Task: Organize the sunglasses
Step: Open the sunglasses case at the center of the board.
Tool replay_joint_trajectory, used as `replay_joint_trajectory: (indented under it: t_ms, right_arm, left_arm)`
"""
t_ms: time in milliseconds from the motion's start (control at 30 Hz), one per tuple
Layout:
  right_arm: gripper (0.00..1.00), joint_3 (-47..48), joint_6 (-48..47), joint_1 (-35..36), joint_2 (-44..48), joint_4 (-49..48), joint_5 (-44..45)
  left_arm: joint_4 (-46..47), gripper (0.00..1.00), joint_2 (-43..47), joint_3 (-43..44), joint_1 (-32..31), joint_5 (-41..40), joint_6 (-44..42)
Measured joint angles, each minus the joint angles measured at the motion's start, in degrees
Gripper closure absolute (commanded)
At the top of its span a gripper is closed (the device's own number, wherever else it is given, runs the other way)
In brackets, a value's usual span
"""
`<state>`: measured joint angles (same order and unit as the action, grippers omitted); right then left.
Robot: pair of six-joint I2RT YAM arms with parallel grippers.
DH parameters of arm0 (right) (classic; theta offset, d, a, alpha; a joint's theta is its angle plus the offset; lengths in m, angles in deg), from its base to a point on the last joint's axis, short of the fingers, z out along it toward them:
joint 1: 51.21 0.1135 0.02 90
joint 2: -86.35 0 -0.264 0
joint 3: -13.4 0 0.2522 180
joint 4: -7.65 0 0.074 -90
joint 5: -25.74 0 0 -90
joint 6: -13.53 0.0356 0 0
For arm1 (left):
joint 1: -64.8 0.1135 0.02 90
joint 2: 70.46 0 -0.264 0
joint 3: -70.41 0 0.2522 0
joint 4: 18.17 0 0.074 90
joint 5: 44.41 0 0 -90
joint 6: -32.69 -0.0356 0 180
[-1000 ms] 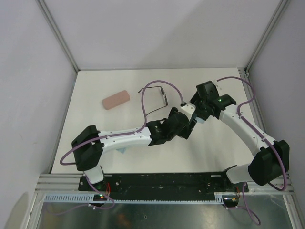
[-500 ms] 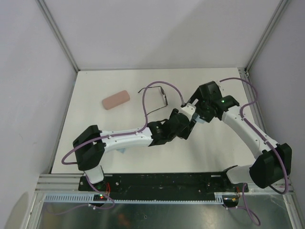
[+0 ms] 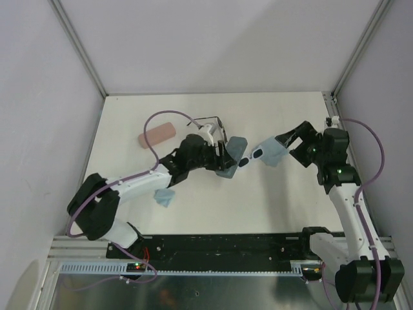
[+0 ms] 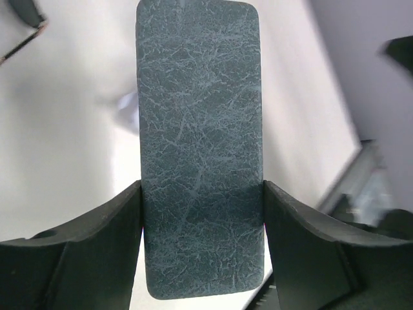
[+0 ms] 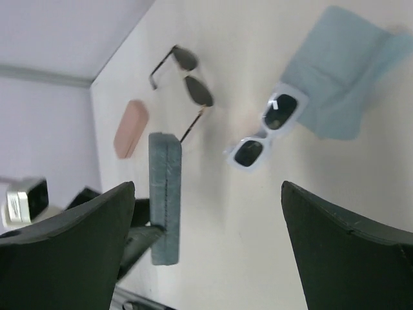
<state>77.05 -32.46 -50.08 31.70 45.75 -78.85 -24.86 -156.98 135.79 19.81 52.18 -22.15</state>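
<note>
My left gripper (image 3: 223, 160) is shut on a blue-grey case (image 3: 233, 154); the case (image 4: 200, 148) fills the space between both fingers and is held above the table. The white sunglasses (image 3: 251, 157) lie just right of it, lenses dark, one end resting on a light-blue cloth (image 3: 274, 152). The right wrist view shows the white pair (image 5: 266, 132) ahead of my right gripper (image 5: 206, 248), which is open and empty. My right gripper (image 3: 288, 143) hovers beside the cloth. The black wire sunglasses (image 3: 216, 124) lie behind my left wrist, partly hidden.
A pink case (image 3: 157, 134) lies at the back left of the white table (image 3: 277, 200). A second light-blue cloth (image 3: 164, 197) sits under my left forearm. The table's right rail (image 3: 332, 110) runs close behind my right arm.
My left arm has pulled back to the left with the blue-grey case. My right arm has drawn away to the right and opened wider, uncovering the white sunglasses and cloth.
</note>
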Motion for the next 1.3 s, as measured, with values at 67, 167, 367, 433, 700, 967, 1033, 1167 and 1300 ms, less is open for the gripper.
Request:
replay_joint_trajectory:
  t_ms: [67,167,367,433,700,967,1033,1167,1300]
  right_arm:
    - [0.01,-3.6,-1.3,-0.4,2.5,-5.5,-5.2]
    - [0.01,-8.3,-1.2,-0.5,5.4,-13.7,-11.9]
    - [0.02,-14.0,4.6,1.2,6.4,-35.5,-25.3]
    - [0.02,-15.0,7.1,3.5,6.0,-42.8,-28.0]
    - [0.02,-15.9,13.6,13.7,3.9,-65.1,-31.9]
    - [0.02,-15.9,17.4,16.1,0.6,-75.4,-32.0]
    - [0.03,-15.9,17.9,16.4,0.1,-76.3,-32.0]
    - [0.09,-16.0,18.4,16.7,-0.2,-77.0,-31.8]
    - [0.16,-16.0,19.0,16.8,-0.3,-77.1,-31.8]
  left_arm:
    - [4.4,0.79,2.3,-1.9,2.1,5.6,3.8]
    - [11.4,0.78,4.8,-3.8,4.6,13.2,10.1]
    - [23.6,0.76,8.0,-4.1,6.2,23.5,22.0]
    - [28.2,0.76,8.7,-4.3,6.2,25.7,25.9]
    - [43.3,0.76,8.9,-5.4,6.1,31.6,39.5]
    - [48.1,0.76,8.9,-5.9,5.9,32.9,43.7]
    - [48.4,0.76,8.9,-5.9,5.7,33.0,44.3]
    - [48.7,0.76,8.8,-5.9,4.9,33.1,44.5]
    - [49.2,0.77,8.5,-5.9,4.3,33.1,44.5]
